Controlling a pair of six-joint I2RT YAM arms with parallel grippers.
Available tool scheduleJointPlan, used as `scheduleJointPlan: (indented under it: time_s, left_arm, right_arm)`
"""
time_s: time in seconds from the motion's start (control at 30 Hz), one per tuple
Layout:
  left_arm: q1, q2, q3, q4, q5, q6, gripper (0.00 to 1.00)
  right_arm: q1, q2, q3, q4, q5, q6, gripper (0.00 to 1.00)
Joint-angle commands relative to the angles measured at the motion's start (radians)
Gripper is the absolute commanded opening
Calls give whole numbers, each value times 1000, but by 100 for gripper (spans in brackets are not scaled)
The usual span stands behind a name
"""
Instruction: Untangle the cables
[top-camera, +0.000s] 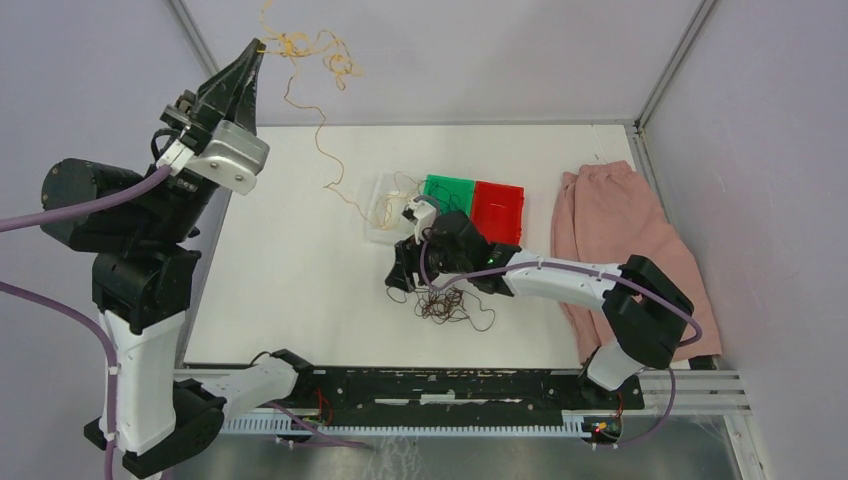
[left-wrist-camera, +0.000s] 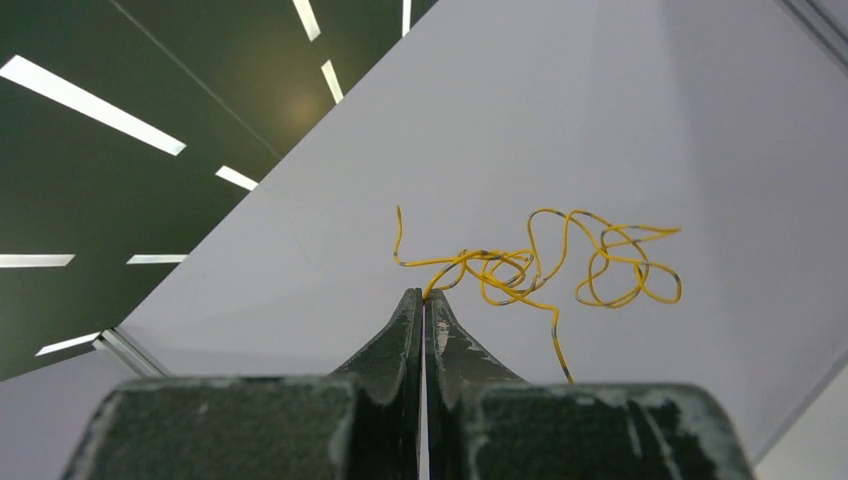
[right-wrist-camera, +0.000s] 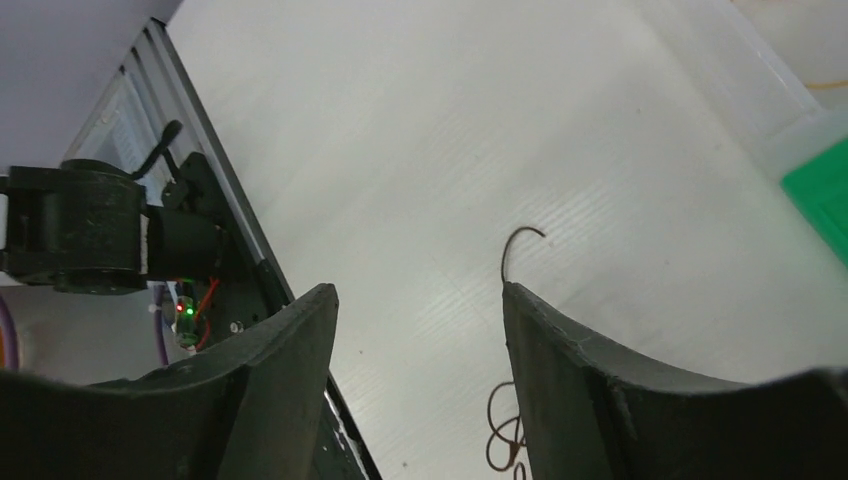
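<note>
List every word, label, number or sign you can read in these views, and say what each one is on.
None can be read in any view.
The green tray, red tray, clear bin and pink cloth are plain.
The left gripper, shut on a yellow cable, and the open right gripper carry no marking.
The small lights are only coloured dots.

Bare table (top-camera: 290, 270) left (bins (top-camera: 497, 208) behind cables (top-camera: 448, 305))
</note>
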Motion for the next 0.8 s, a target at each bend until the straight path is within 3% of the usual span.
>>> scheduleJointPlan:
  time_s: [0.0,0.3,0.5,0.77]
  left_arm:
    - [2,23,63,32,0,-19,3]
    - [2,-67,-129,-82,69,-82,3]
    - [2,-146,-316,-115,114,-156,3]
    - [1,-183,-438,-151,187,-250,3]
  right_arm:
    - [1,-63,-8,-22,69,-40,70]
    - [-17,-324,103,-178,209,-199,92]
    - [-25,-405,209,-211,155,-276,95]
    - [-25,-336,310,-178,137,-271,94]
